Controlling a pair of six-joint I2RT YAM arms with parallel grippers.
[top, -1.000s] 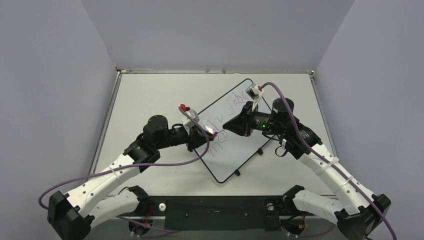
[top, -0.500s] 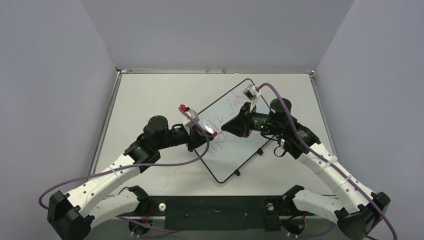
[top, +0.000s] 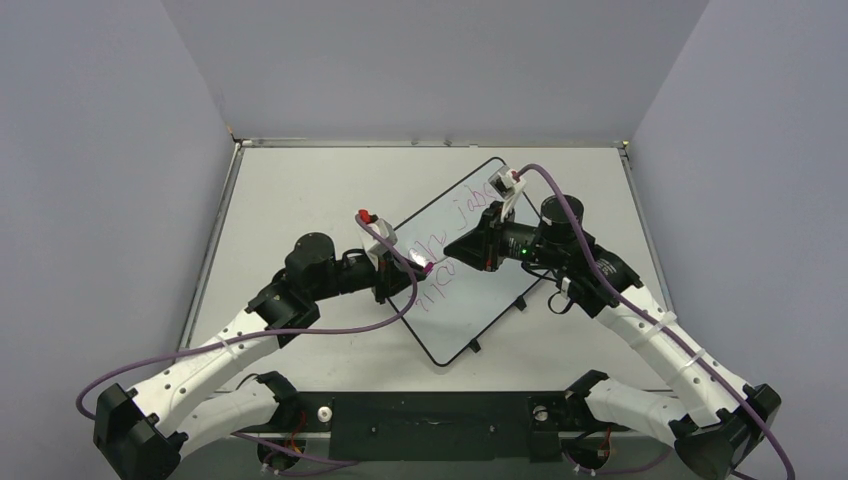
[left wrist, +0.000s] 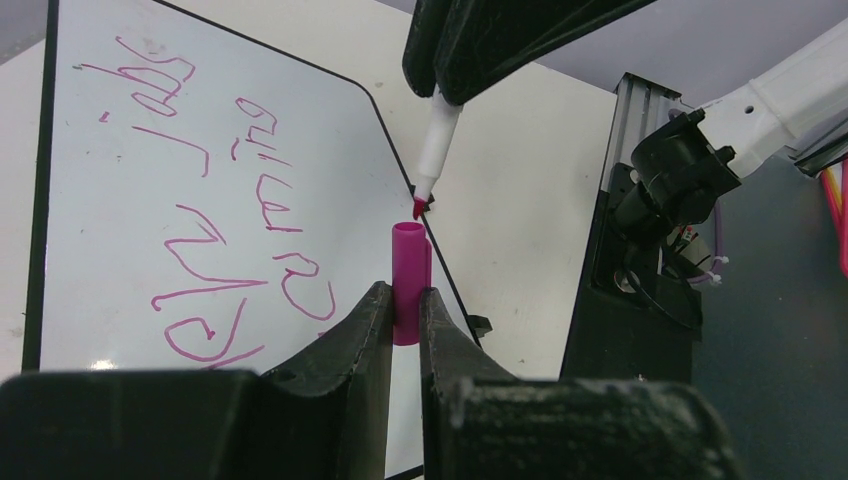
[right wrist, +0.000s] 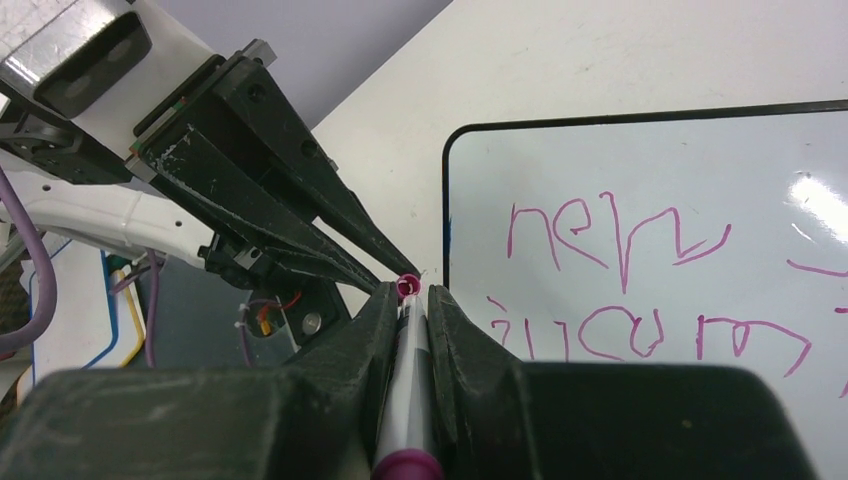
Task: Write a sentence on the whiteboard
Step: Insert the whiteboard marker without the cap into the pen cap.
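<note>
Whiteboard [top: 470, 315], laid slantwise on the table [top: 300, 190] between the arms, is marked with the sentence [left wrist: 215, 285] in two lines, while above it the marker [left wrist: 437, 140], clamped in the right gripper [right wrist: 412, 295], is pointed tip-first just off the mouth of the cap [left wrist: 410, 270] pinched by the left gripper [left wrist: 400, 295], axes nearly aligned.

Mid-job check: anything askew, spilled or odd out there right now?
The whiteboard lies diagonal to the edges of the table. Nothing spilled or damaged: left pincer grips the pink cap, right pincer the marker, tip just at the cap's mouth.
</note>
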